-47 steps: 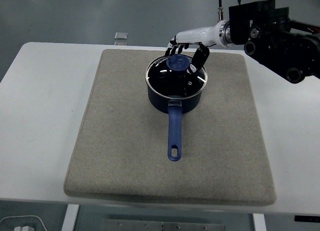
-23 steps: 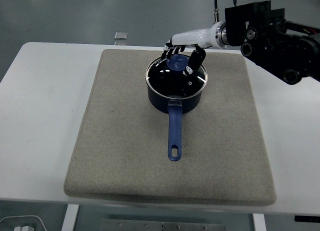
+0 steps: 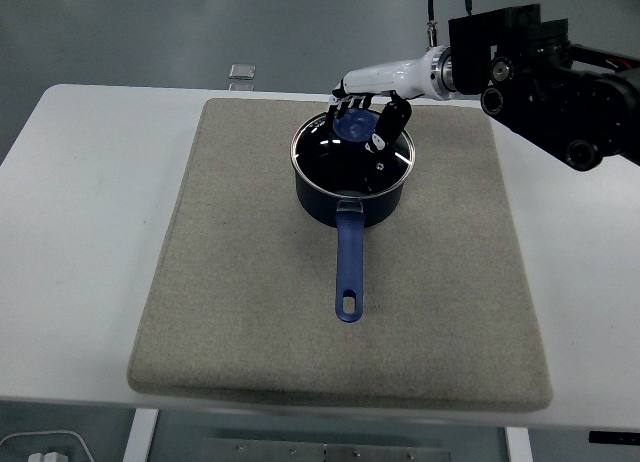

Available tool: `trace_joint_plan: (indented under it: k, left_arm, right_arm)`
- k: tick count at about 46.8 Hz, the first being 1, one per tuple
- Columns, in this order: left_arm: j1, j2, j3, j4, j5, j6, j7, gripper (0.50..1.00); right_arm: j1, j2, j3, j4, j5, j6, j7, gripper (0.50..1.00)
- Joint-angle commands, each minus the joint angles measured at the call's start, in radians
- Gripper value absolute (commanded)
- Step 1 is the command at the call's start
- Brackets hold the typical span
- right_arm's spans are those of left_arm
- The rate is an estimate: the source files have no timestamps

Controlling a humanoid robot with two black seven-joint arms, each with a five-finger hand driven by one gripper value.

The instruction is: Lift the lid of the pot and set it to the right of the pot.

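Observation:
A dark blue pot (image 3: 350, 197) stands on the grey mat (image 3: 240, 282), its long blue handle (image 3: 348, 267) pointing toward the near edge. The glass lid (image 3: 345, 160) sits flat on the pot, with a blue knob (image 3: 352, 127) in its middle. My right hand (image 3: 362, 119), white-backed with black fingers, hovers over the knob. Its fingers (image 3: 340, 104) hang at the knob's far side and the thumb (image 3: 388, 127) at its right side. They are still spread and do not clamp the knob. The left arm is out of view.
The mat covers most of the white table (image 3: 80, 232). Bare mat lies to the right of the pot. My black right arm (image 3: 560, 72) reaches in over the table's far right corner. A small clear object (image 3: 241, 72) lies beyond the mat at the far edge.
My right hand has barely moved over the lid. The pot and lid have not moved.

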Motion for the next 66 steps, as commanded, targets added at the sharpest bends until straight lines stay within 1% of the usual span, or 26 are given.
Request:
trace_joint_plan:
  k: [1, 7, 11, 14, 40, 47, 51, 58, 66]
  left_arm:
    - [0.0, 0.0, 0.0, -0.001, -0.001, 0.0, 0.0, 1.0]
    - [0.0, 0.0, 0.0, 0.0, 0.0, 0.0, 0.0, 1.0]
    - [0.0, 0.0, 0.0, 0.0, 0.0, 0.0, 0.0, 1.0]
    - [0.0, 0.0, 0.0, 0.0, 0.0, 0.0, 0.0, 1.0]
    - [0.0, 0.0, 0.0, 0.0, -0.001, 0.0, 0.0, 1.0]
    - [0.0, 0.0, 0.0, 0.0, 0.0, 0.0, 0.0, 1.0]
    - [0.0, 0.0, 0.0, 0.0, 0.0, 0.0, 0.0, 1.0]
    - [0.0, 0.0, 0.0, 0.0, -0.001, 0.0, 0.0, 1.0]
    - [0.0, 0.0, 0.0, 0.0, 0.0, 0.0, 0.0, 1.0]
  right_arm:
    - [0.0, 0.0, 0.001, 0.0, 0.0, -0.001, 0.0, 0.76]
    - [0.0, 0.0, 0.001, 0.0, 0.0, -0.001, 0.0, 0.758]
    - [0.0, 0.0, 0.001, 0.0, 0.0, 0.0, 0.0, 0.731]
    - [0.0, 0.0, 0.001, -0.002, 0.0, -0.001, 0.002, 0.729]
    - [0.0, 0.0, 0.001, -0.003, -0.009, -0.006, 0.002, 0.742]
    - [0.002, 0.0, 0.001, -0.003, -0.009, -0.006, 0.002, 0.756]
    - [0.002, 0.0, 0.001, -0.003, -0.009, -0.008, 0.002, 0.784]
    - [0.002, -0.002, 0.003, -0.003, -0.009, -0.006, 0.009, 0.815]
    - [0.003, -0.003, 0.001, -0.005, -0.009, -0.006, 0.012, 0.821]
